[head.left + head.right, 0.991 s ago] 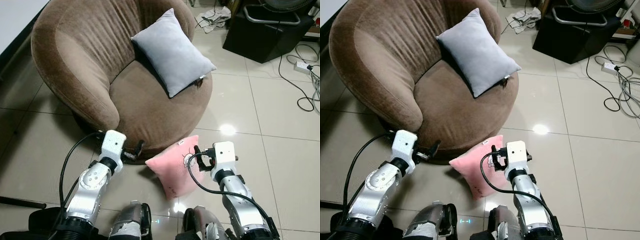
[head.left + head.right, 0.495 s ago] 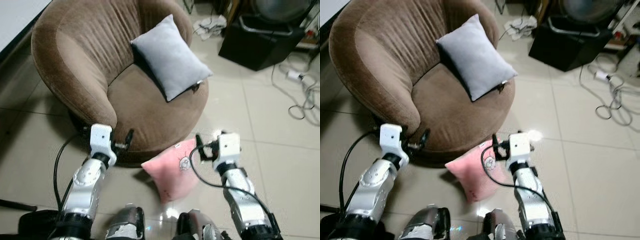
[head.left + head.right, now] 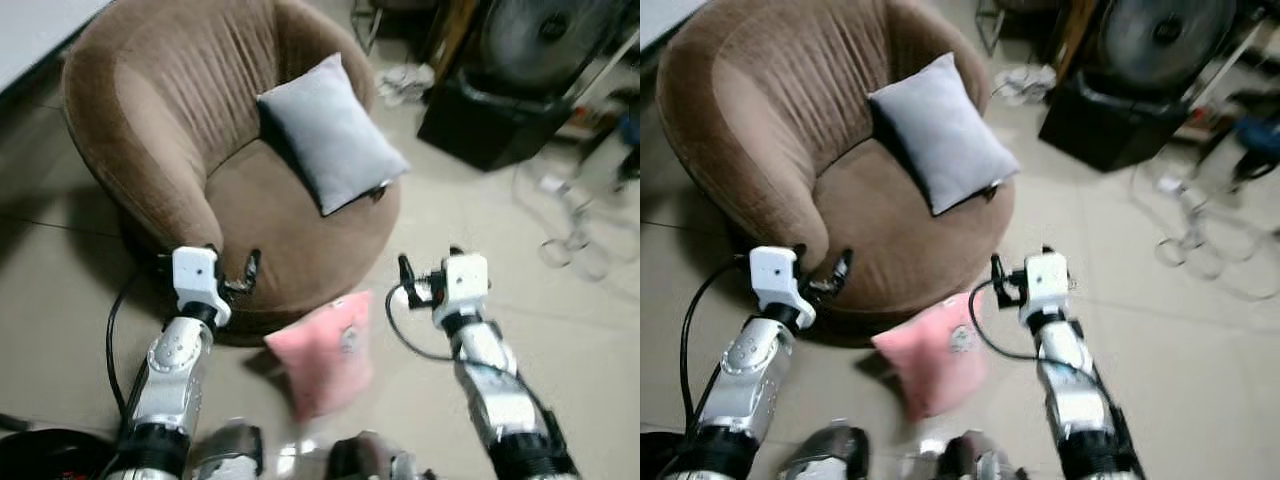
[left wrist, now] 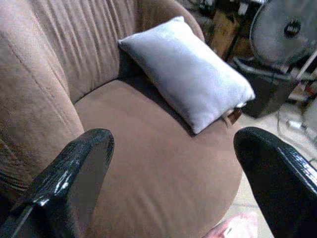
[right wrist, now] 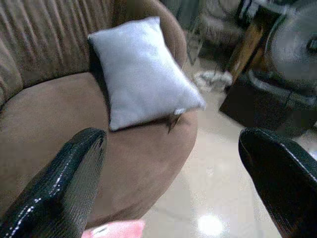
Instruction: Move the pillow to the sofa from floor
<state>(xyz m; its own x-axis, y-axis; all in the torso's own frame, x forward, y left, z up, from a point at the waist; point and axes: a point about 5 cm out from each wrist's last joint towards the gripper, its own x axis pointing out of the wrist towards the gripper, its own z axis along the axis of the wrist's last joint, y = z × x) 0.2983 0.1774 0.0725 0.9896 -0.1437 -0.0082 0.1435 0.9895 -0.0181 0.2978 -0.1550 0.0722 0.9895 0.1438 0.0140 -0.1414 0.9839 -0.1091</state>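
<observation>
A pink pillow (image 3: 320,350) stands on the tiled floor, leaning by the front of the round brown sofa (image 3: 150,120). A grey pillow (image 3: 328,130) rests against the sofa's back. My left gripper (image 3: 250,272) is open and hovers at the sofa's front edge, left of and above the pink pillow. My right gripper (image 3: 405,282) is open too, with nothing in it, and is up and to the right of the pink pillow, apart from it. In the wrist views the fingers (image 4: 69,173) (image 5: 59,183) stand wide apart, with a pink corner (image 5: 114,230) low between them.
A black box (image 3: 480,125) with a fan (image 3: 540,40) on it stands at the back right. Loose cables (image 3: 570,235) and a white cloth (image 3: 405,80) lie on the floor there. Bare tiles stretch right of the pink pillow.
The camera has shifted and the picture is blurred. My right gripper has lifted off the pink pillow's upper corner. The pink pillow still stands on the floor.
</observation>
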